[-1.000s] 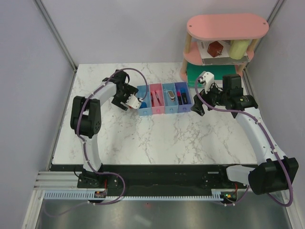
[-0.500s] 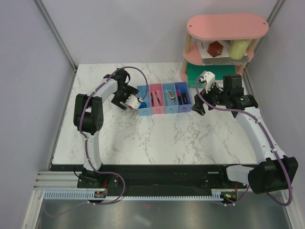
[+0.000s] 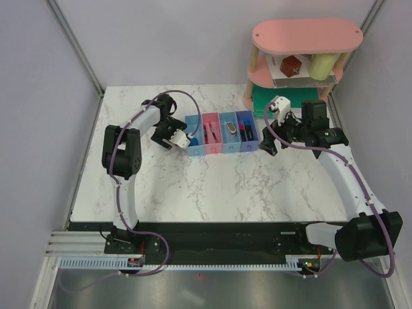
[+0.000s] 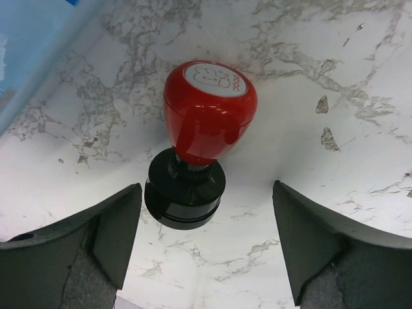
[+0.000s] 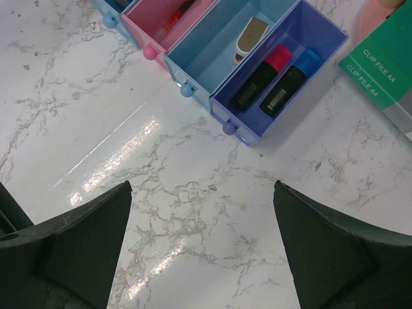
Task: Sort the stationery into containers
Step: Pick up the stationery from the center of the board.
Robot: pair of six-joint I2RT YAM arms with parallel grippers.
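Left wrist view: the released left claw (image 4: 203,193) is straddling the standing red-black stamp (image 4: 206,116) on the surface (image 4: 335,77); squeezing its rounded top risks toppling it.

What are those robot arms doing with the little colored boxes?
They're sorting things away. The left arm's fingers are open on either side of a red and black stamp standing on the table, not gripping it yet. The right arm's fingers are open and empty, near the purple bin, which holds two markers.
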